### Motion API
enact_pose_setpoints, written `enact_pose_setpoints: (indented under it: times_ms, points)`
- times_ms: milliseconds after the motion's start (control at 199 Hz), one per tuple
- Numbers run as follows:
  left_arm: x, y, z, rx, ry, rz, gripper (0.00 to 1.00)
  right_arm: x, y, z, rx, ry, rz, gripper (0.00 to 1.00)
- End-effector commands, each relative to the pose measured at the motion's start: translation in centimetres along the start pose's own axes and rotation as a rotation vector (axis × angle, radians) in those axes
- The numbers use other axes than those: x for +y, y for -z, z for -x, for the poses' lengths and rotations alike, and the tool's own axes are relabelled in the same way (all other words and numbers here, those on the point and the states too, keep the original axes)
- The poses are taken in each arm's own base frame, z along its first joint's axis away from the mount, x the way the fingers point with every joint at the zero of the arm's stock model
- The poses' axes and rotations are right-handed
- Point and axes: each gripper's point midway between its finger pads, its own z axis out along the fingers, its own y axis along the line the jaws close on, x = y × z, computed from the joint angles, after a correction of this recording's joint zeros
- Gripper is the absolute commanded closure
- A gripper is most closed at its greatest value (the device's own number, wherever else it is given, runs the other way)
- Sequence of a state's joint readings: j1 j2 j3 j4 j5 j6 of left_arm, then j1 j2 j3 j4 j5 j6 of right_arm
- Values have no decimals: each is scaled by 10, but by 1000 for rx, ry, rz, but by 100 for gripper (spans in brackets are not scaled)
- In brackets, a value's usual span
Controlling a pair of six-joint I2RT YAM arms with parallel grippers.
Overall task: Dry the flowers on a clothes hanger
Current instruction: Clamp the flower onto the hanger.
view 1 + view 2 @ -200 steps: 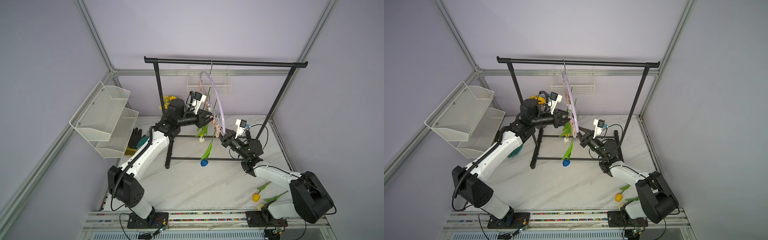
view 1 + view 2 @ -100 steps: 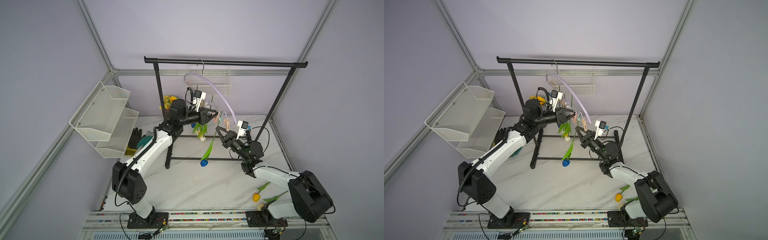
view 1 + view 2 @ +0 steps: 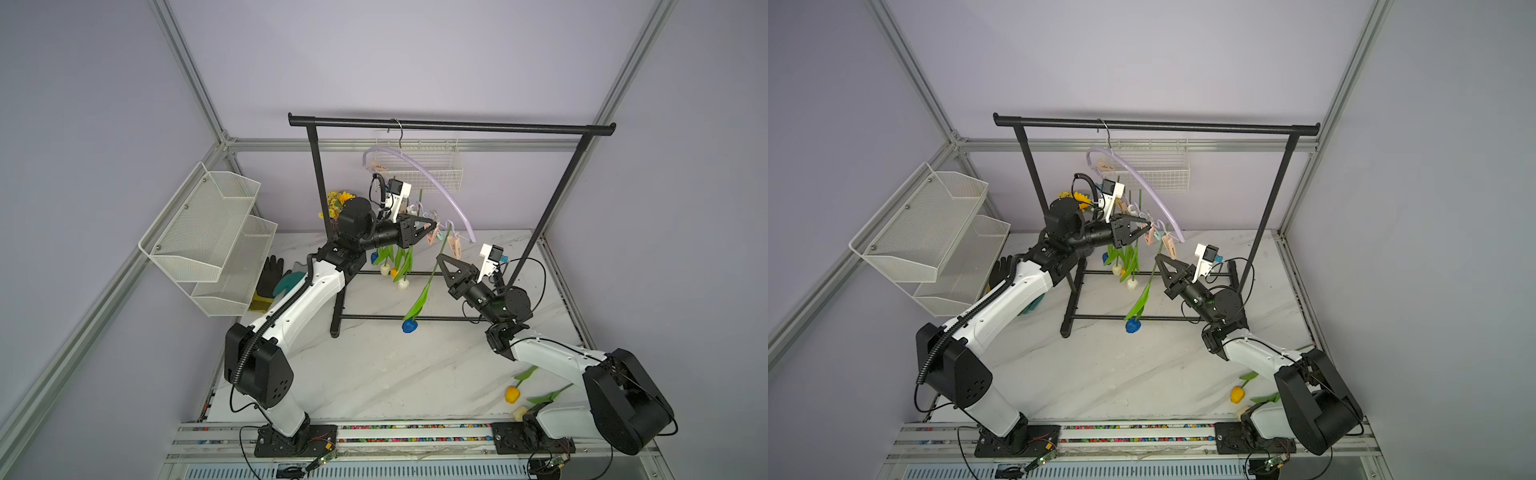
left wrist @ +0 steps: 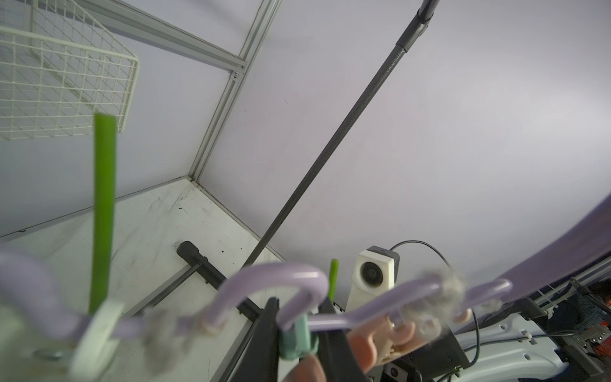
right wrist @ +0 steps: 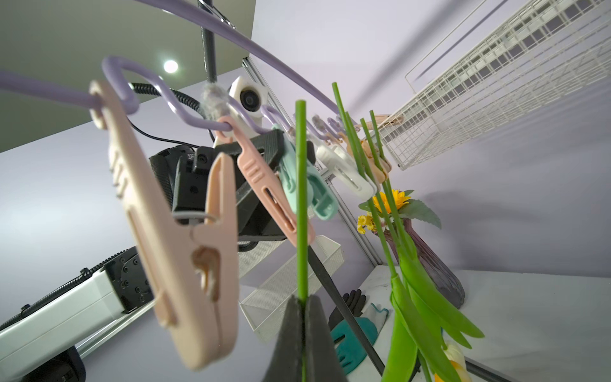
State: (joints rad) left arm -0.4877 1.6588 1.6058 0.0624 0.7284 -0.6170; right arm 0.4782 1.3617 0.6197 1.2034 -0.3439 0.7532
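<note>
Well, my right gripper [image 5: 302,306] is clamped on the stem [image 5: 301,198] of the blue tulip [image 3: 409,326]. Its head hangs down over mid-table and its cut end sits beside the pegs of the clothes hanger [image 3: 432,183] at 12 o'clock. My left gripper [image 3: 433,227] pinches the mint peg [image 4: 296,337]. As I judge it, the tilted hanger may swing on its hook, so the stem could miss the peg's mouth. The stem could also slip sideways in my narrow jaws.
</note>
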Motion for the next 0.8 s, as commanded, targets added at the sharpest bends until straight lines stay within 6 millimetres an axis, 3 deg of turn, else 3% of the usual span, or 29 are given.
enact_pose_setpoints:
  times_ms: [0, 211, 608, 799]
  points:
    - [-7, 3, 11, -27, -56, -11, 83, 17, -8, -1, 41, 15, 77, 100]
    - [-7, 6, 9, -16, -72, -19, 84, 19, -13, -6, 90, 11, 85, 100]
    - [-9, 11, 11, -20, -78, -27, 84, -12, 3, 6, -2, 42, -119, 100]
    - [-7, 10, 10, -16, -76, -30, 85, -12, 3, 6, 4, 53, -120, 100]
